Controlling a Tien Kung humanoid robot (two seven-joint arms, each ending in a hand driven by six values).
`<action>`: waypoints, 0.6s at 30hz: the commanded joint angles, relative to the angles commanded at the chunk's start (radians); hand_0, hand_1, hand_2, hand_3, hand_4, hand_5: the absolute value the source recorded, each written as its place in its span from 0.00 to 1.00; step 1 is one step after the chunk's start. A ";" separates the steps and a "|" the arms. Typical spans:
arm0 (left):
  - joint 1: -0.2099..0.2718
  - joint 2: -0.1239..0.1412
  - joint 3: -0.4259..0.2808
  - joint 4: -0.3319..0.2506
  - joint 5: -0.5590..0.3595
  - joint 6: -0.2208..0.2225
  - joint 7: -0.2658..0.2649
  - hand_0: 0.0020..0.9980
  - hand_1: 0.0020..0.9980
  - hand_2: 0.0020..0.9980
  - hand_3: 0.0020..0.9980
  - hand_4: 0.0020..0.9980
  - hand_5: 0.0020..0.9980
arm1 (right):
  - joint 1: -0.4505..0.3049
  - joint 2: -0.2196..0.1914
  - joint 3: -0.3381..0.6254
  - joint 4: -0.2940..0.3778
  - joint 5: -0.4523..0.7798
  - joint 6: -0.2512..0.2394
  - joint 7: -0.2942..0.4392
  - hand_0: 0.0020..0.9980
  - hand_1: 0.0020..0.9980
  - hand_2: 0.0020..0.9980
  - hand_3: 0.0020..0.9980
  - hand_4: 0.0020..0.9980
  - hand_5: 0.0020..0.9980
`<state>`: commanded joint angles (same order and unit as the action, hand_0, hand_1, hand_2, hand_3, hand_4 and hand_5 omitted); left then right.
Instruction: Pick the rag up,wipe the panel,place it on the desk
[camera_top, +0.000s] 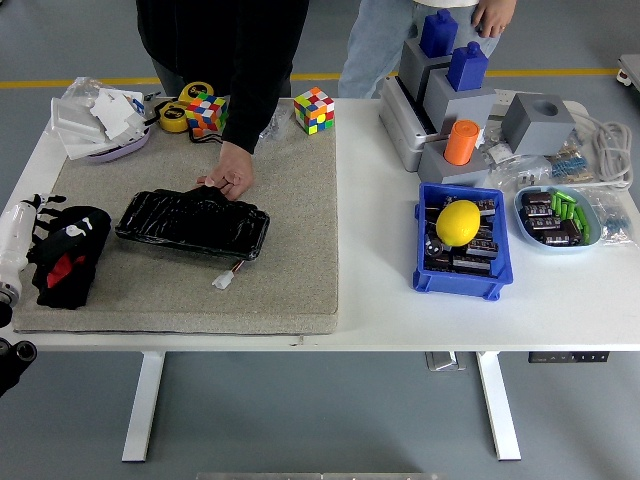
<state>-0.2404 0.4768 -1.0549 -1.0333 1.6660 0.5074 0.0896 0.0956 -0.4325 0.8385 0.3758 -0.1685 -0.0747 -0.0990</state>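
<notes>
The robot's left hand (40, 222), its fingers (50, 208) curled onto the black rag (68, 258) at the bench's (380, 250) 9 o'clock edge, has the long black panel (192, 223), steadied by a person's hand (230, 170), lying at its 3 o'clock.

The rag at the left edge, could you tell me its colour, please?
Black with red and white patches, seen in the head view.

White-cased left forearm (14, 240) with black-fingered left hand (45, 215); far-side person (225, 50) in black long sleeves
</notes>
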 joint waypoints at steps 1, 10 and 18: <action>0.000 0.000 0.000 0.000 0.000 0.001 0.000 0.40 0.61 0.70 0.79 1.00 0.87 | 0.000 0.000 0.000 0.000 0.000 0.000 0.000 0.72 0.65 0.68 0.63 1.00 0.60; -0.002 0.001 0.004 -0.004 0.013 0.001 0.015 0.40 0.61 0.71 0.80 1.00 0.87 | 0.002 0.001 0.001 0.002 0.001 0.001 0.002 0.72 0.65 0.68 0.63 1.00 0.60; -0.005 -0.004 0.017 0.006 0.031 0.002 0.026 0.40 0.61 0.71 0.79 1.00 0.85 | 0.000 -0.001 0.008 0.003 -0.001 0.002 0.001 0.72 0.65 0.68 0.63 1.00 0.60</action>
<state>-0.2456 0.4726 -1.0384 -1.0277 1.6966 0.5097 0.1161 0.0954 -0.4331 0.8462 0.3793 -0.1690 -0.0724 -0.0976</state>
